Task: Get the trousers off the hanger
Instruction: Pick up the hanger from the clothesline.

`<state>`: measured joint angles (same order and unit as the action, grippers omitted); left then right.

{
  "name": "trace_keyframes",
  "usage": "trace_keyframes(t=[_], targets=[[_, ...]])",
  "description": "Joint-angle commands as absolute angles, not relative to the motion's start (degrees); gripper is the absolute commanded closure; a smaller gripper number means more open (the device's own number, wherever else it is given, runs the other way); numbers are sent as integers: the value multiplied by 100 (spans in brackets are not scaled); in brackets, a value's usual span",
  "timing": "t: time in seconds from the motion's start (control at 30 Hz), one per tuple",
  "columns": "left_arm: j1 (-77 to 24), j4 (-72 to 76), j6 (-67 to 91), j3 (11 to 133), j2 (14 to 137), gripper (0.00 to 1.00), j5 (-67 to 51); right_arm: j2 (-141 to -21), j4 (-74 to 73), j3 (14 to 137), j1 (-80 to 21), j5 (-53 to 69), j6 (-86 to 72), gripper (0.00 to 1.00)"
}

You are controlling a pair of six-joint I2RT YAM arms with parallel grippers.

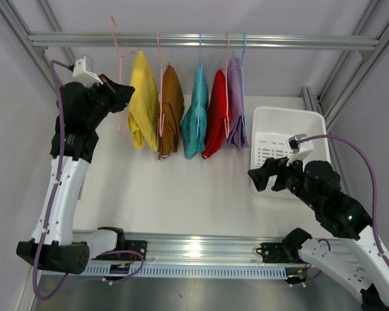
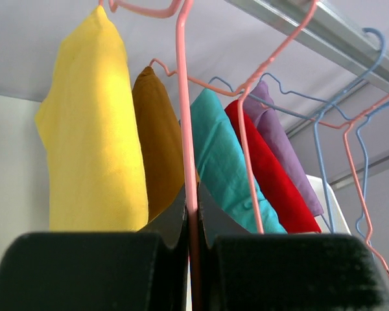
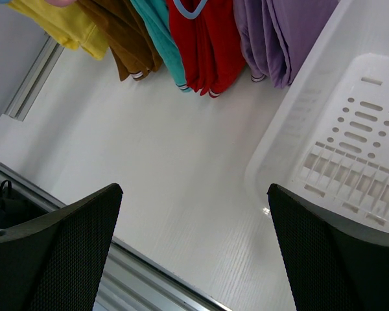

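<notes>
Four trousers [image 1: 196, 113] hanging on rail [image 1: 201, 40] | left gripper [image 2: 191, 259] pinching one pink hanger [image 2: 185, 129] | right gripper [image 3: 194, 194] gaping | one white basket [image 1: 285, 109] lying below rail

Right wrist view's edge crops all 5 trousers [image 3: 204, 45].

Pale grey walls [image 1: 13, 129] enclose a white table [image 1: 181, 194]; above its far edge runs 1 aluminium rail [image 1: 279, 41].

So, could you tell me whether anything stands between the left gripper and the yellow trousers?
Yes, a pink hanger with the yellow trousers on it. The left gripper is shut on its wire, and the yellow trousers hang just beyond the wire.
</notes>
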<state>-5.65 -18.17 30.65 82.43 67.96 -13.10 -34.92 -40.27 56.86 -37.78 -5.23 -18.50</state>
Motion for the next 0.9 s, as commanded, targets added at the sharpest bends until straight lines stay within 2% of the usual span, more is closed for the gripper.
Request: trace_keyframes(t=[0.0, 0.17, 0.37, 0.63, 0.77, 0.87], targets=[[-598, -852, 2646, 8517, 6030, 100, -1099, -3349, -4069, 5616, -3806, -387, -1960, 0], [-633, -1124, 2558, 7807, 5460, 100, -1046, -3226, -4087, 5520, -3806, -422, -2039, 0], [-720, -1397, 2575, 7191, 4712, 100, -344, -3357, -3911, 5624, -3814, -246, -1820, 0], [-922, -1951, 2812, 6673, 3772, 100, 737, -4226, -3639, 6784, -3946, 105, -1328, 0], [-1194, -1977, 2664, 6442, 3604, 99, 1527, -4999, -3367, 7566, -4446, -35, -1090, 1], [-1370, -2013, 2532, 6259, 3612, 100, 1783, -5720, -3112, 8233, -5289, -702, -818, 1]])
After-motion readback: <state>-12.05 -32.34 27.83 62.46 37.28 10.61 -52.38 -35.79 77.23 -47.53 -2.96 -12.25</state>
